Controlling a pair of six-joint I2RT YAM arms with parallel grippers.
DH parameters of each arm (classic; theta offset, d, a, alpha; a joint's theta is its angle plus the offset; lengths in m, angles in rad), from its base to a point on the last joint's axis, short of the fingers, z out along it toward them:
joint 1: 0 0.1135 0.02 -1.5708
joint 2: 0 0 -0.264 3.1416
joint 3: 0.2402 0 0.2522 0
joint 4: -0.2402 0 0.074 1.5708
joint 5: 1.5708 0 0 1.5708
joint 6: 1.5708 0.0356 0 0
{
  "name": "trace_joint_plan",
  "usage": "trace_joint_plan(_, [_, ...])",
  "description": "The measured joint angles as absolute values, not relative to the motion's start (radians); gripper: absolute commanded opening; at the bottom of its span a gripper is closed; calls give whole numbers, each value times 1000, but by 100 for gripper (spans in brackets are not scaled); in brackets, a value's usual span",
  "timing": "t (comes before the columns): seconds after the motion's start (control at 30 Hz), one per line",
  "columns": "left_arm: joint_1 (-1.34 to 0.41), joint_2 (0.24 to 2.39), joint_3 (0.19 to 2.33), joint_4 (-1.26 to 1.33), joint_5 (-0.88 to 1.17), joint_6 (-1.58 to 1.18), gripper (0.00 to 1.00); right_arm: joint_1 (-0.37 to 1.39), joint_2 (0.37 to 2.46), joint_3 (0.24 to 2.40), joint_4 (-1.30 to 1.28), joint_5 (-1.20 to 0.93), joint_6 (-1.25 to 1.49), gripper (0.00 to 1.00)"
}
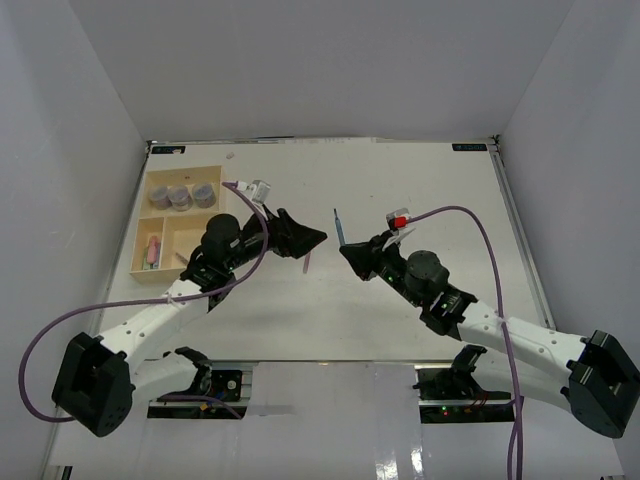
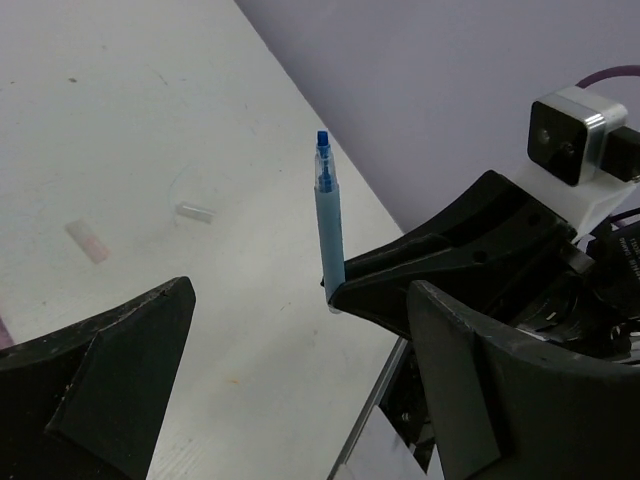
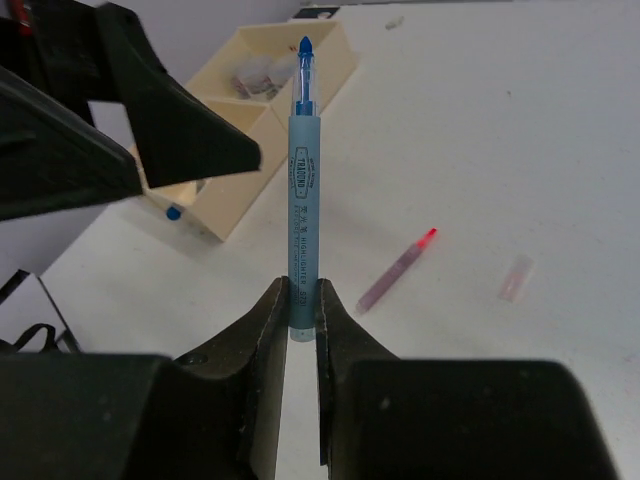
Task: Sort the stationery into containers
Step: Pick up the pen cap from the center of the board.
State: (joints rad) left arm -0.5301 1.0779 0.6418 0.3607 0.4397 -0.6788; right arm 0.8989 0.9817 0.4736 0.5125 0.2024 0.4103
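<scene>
Blue pen (image 3: 303,200) stands upright, its base poking out below right claw's fingertips

On my right wrist view, dark print runs down the barrel of the blue pen (image 3: 303,210), a boxed word in capitals with finer lines beside it, too blurred for me to read, and on the top external view two dark labels (image 1: 165,150) at the far edge of the counter (image 1: 400,300) are equally illegible.

I see a white table (image 1: 420,180) with a cream tray (image 3: 245,195) at its far-left corner. On the open middle lies a slim pen (image 3: 397,270), red-tipped, with a small pale cap (image 3: 515,278) near it, not touching.
</scene>
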Motion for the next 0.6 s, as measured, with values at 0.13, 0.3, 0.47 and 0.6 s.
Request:
trace_joint_plan(0.13, [-607, 1148, 642, 436, 382, -681, 98, 899, 976, 471, 590, 155, 410, 8])
trace_joint_plan(0.3, [-676, 1233, 651, 524, 335, -680, 98, 899, 977, 456, 642, 114, 418, 8])
trace_joint_plan(0.47, [-707, 1261, 651, 611, 302, -680, 93, 899, 978, 435, 684, 88, 439, 8])
trace_joint_plan(0.6, [-721, 1279, 652, 667, 292, -685, 76, 899, 980, 428, 699, 75, 449, 8])
